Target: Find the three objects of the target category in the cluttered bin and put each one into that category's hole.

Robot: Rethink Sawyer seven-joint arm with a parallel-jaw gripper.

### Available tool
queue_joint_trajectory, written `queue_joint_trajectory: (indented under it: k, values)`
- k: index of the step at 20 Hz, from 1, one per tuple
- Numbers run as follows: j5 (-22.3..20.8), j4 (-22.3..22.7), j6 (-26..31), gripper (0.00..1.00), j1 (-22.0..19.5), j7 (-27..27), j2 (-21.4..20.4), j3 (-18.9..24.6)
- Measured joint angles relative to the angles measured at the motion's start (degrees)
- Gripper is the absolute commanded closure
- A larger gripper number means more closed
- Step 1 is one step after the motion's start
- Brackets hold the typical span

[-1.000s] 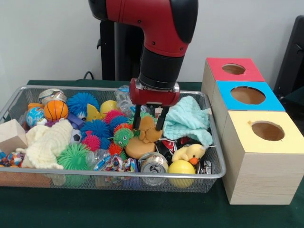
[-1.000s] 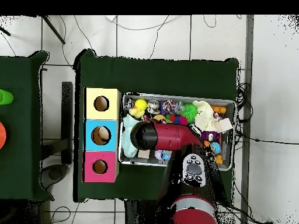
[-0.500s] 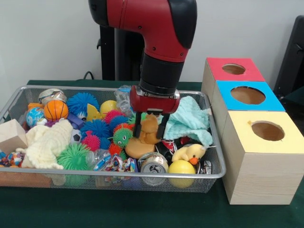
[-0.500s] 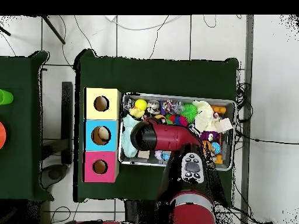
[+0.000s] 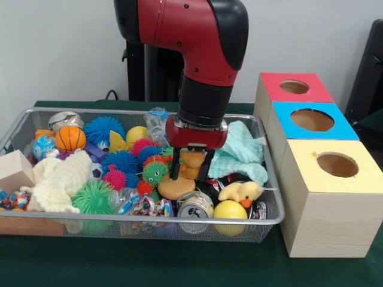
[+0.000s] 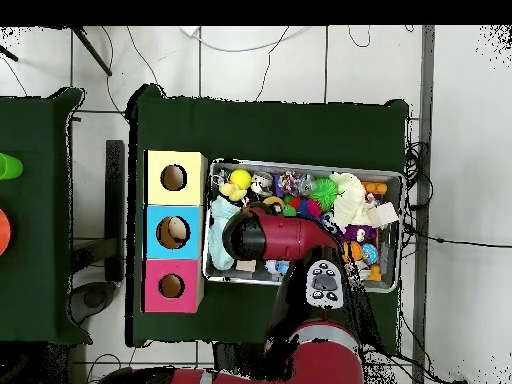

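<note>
Fingers (image 5: 191, 170): we see them closed on either side of the tan plush toy (image 5: 182, 177).
Tan plush toy: mid-bin (still low among clutter), beside the mint cloth (image 5: 241, 154).
Wire bin (image 5: 143, 219): on the green surface (image 5: 179, 266).

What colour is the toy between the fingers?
Tan-brown plush toy, clearest in the front view.

So the brown plush toy (image 5: 184, 173) sits roughly mid-bin in the wire basket (image 5: 143, 222), upright-ish, head between the fingers of my end effector (image 5: 191, 177), its base resting on a wide tan disc. The yellow duck plush (image 5: 238, 192) lies just beside it toward the boxes. Those three boxes stand in a row next to the basket: red-topped box (image 5: 293, 86), blue-topped box (image 5: 311, 121), yellow-topped box (image 5: 338, 166), each with one round hole.
</note>
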Motion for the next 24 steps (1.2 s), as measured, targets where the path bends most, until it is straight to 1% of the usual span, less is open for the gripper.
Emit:
queue_joint_trajectory:
  k: [4, 11, 24]
  values:
    - [0.0, 0.4, 0.0, 0.0, 0.0, 0.0, 0.0, 0.0]
    - [0.0, 2.9, 0.0, 0.0, 0.0, 0.0, -0.1, 0.0]
    - [0.0, 3.0, 0.0, 0.0, -0.1, 0.0, -0.2, 0.0]
